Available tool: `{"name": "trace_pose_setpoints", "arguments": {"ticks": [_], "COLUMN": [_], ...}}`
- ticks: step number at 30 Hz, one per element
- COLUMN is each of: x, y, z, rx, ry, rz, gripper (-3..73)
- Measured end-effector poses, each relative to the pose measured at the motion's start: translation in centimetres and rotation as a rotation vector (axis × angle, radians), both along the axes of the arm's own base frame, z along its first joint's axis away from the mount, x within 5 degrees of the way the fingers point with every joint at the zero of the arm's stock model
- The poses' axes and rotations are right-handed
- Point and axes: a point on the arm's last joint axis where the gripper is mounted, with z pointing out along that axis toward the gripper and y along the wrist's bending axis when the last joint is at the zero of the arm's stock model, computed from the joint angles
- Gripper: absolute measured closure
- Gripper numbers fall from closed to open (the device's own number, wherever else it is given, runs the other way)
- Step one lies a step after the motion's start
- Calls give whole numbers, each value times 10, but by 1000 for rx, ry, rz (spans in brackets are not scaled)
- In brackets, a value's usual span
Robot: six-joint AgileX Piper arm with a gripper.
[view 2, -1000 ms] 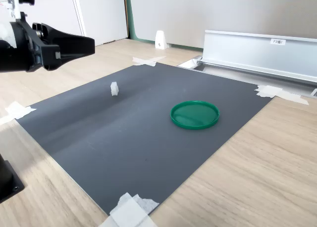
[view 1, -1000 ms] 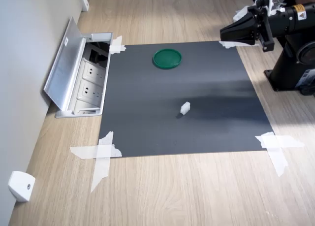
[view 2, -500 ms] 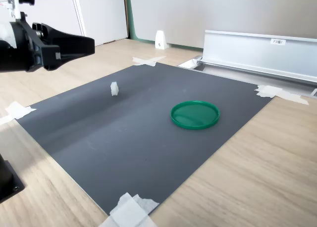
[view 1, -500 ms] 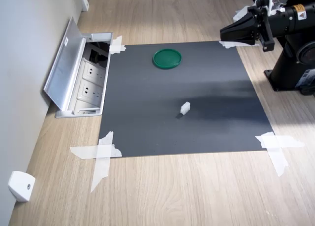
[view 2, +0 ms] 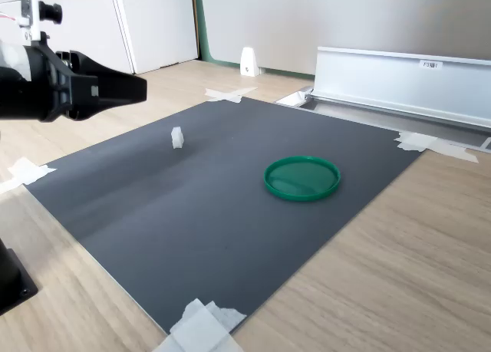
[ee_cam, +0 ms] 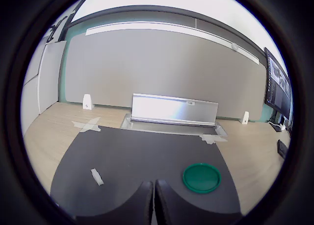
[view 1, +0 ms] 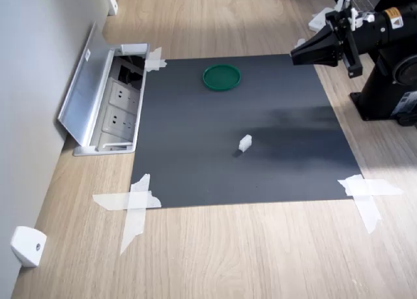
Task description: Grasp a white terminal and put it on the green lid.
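Note:
A tiny white terminal [view 1: 245, 142] [view 2: 177, 137] [ee_cam: 96, 176] stands on the dark mat [view 1: 215, 156] in both exterior views. The flat round green lid [view 1: 221, 77] [view 2: 302, 177] [ee_cam: 201, 177] lies on the same mat, well apart from the terminal. My gripper [view 1: 294, 56] [view 2: 142, 89] hangs in the air over the mat's edge, at the first exterior view's upper right, far from both things. In the wrist view its black fingers [ee_cam: 143, 205] sit pressed together with nothing between them.
An open silver desk socket box [view 1: 104, 103] [view 2: 399, 80] sits beside the mat. White tape strips [view 1: 133, 204] hold the mat's corners to the wooden table top. The arm's black base [view 1: 388, 94] stands at the first exterior view's right. Small white wedges [view 1: 27, 245] sit along the wall.
The gripper has shifted slightly and tilted a little downward over the mat's edge. The terminal and the lid have not moved.

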Motion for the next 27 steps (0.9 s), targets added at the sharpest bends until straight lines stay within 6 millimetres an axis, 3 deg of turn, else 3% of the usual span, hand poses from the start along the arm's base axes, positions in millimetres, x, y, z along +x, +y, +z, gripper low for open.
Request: {"name": "trace_pose_setpoints", "arguments": {"ticks": [6, 14, 18, 27], "x": [15, 44, 61, 106], "y": [1, 0, -3, -10], "z": [43, 74, 79, 72], "rx": [-4, -64, -67, -31], "ry": [108, 507, 702, 853], "rz": [30, 87, 103, 45], "gripper": [704, 704, 704, 702]}}
